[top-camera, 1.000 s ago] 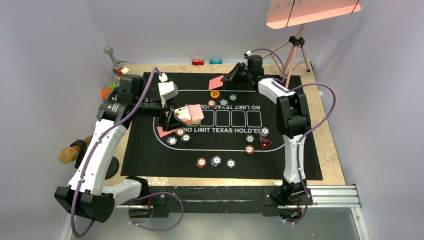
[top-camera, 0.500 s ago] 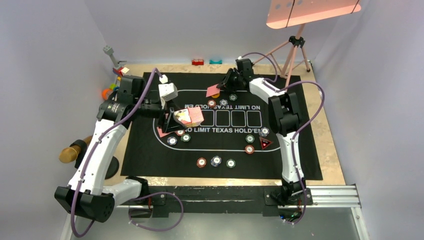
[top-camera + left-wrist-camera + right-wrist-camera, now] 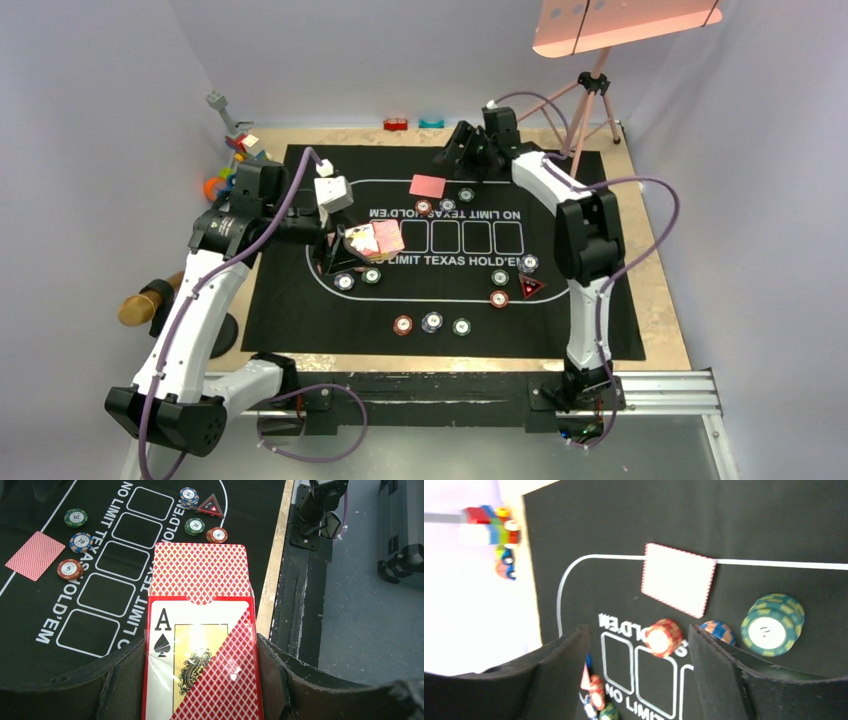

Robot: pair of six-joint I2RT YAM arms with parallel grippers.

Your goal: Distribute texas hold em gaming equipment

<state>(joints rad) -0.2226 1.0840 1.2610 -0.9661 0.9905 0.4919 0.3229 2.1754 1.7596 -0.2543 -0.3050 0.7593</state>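
My left gripper (image 3: 200, 685) is shut on a red card box (image 3: 200, 630) with an ace of spades on its face; red-backed cards stick out of its top. In the top view this box (image 3: 376, 238) hangs over the mat's left part. My right gripper (image 3: 639, 675) stands open and empty above the far side of the mat. A single red-backed card (image 3: 679, 579) lies flat just in front of it and to its left, by a red chip (image 3: 664, 637) and a green chip (image 3: 772, 625). Other chip groups (image 3: 432, 322) and the triangle marker (image 3: 530, 288) lie on the mat.
The black mat (image 3: 300, 310) covers most of the table. Colourful toy blocks (image 3: 235, 150) sit at the back left; a red block (image 3: 396, 124) and a teal block (image 3: 431, 123) lie by the rear wall. A tripod (image 3: 590, 100) stands at the back right, a brown handle (image 3: 145, 300) at the left.
The right gripper has opened and let go of the red-backed card, which now lies flat on the far side of the mat; the gripper has drawn back. The left arm shifted slightly.
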